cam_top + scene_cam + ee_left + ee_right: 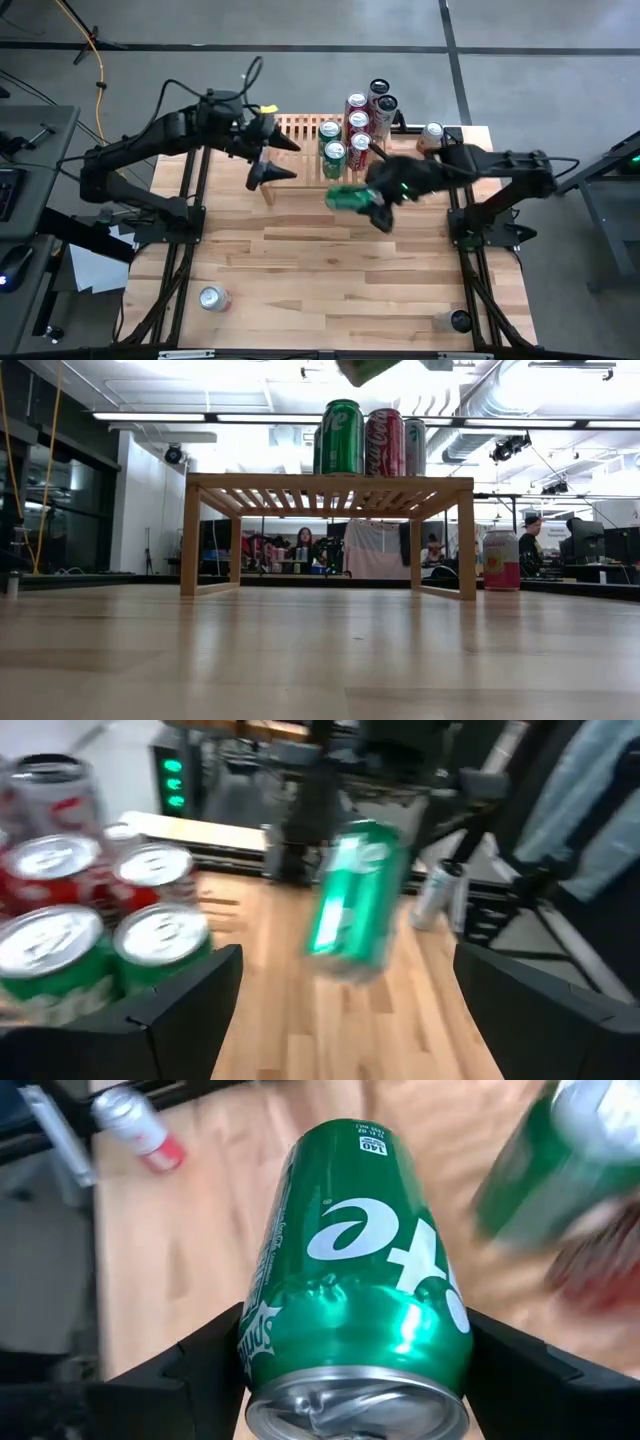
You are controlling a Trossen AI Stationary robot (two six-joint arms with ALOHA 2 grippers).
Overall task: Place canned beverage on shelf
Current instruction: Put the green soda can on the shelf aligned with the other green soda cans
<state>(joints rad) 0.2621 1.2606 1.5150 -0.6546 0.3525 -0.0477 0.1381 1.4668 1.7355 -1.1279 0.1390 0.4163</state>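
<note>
The light-wood slatted shelf (296, 128) stands at the table's far middle, with several cans (357, 122) upright on its right part; it also shows in the low view (330, 482). My right gripper (372, 206) is shut on a green can (347, 197) in the air just in front of the shelf; the can's lower part shows at the low view's top (365, 368). My left gripper (283, 160) is open and empty at the shelf's left part, its fingers pointing toward the green can (355, 900). My right gripper pinches the green can's side wall (262, 1342) between its two fingers (190, 1360), near the can's pull-tab end. The fingers lie across the can. The can is lifted clear of table and shelf, lying nearly on its side. The wall shows a dent (322, 1290) near that end.
A pink can (500, 560) stands on the table right of the shelf (432, 135). A silver can (213, 297) stands near the table's near left corner, and a dark can (458, 320) is at the near right. Bare wood lies between them.
</note>
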